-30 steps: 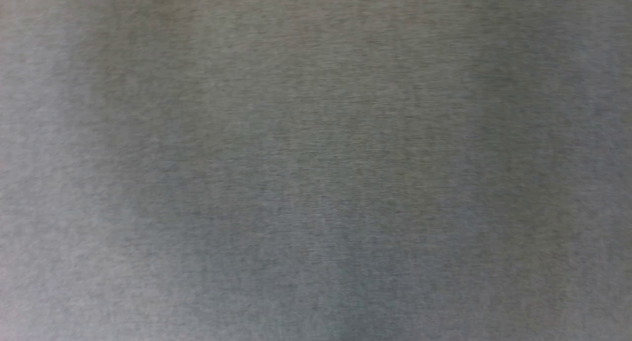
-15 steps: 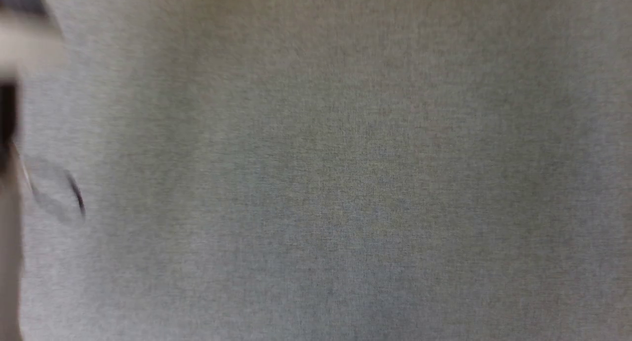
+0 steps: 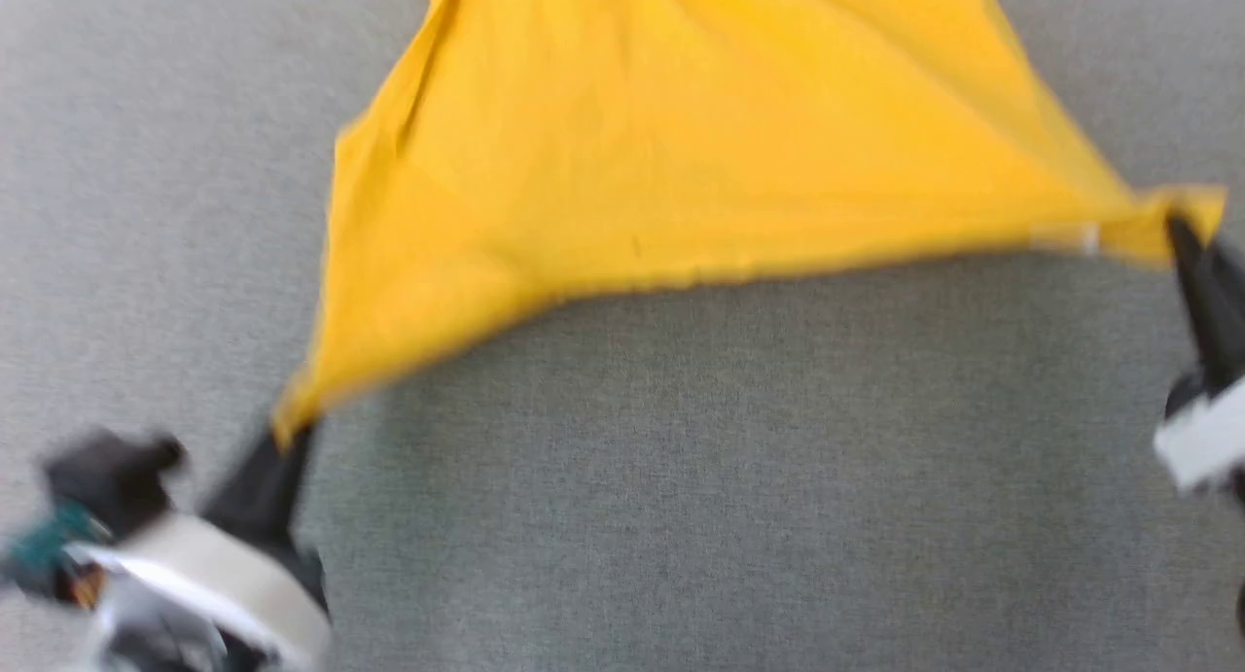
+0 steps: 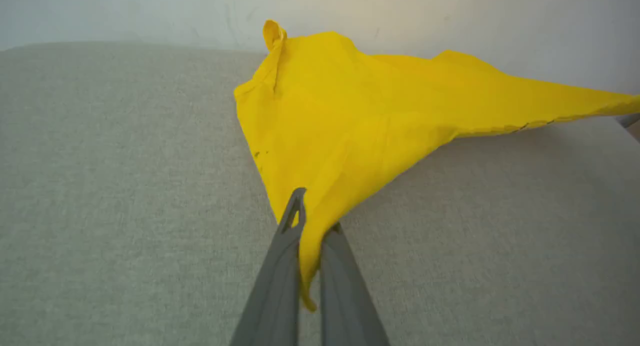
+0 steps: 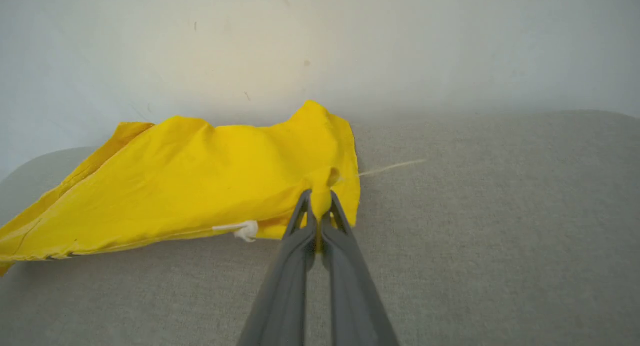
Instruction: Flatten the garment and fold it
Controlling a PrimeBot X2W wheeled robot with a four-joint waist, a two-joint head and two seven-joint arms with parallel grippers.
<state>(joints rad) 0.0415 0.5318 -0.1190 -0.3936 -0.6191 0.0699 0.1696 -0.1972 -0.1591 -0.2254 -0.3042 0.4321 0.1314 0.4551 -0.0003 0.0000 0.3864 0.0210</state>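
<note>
Taut shirt (image 3: 681, 147), ready to lay flat
The left hand (image 3: 290, 437) and right hand (image 3: 1180, 228) each pinch a corner, spreading cloth from the bench's (image 3: 681, 477) far edge.

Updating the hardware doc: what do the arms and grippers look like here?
Left gripper and right gripper match: two long, slim, dark grey jaws each, tapering, with slotted cut-outs near the tips. In the blurred head view the left wrist has a cream band, a black block and a teal part; the right wrist has a white block. Cables: too blurred to tell.
</note>
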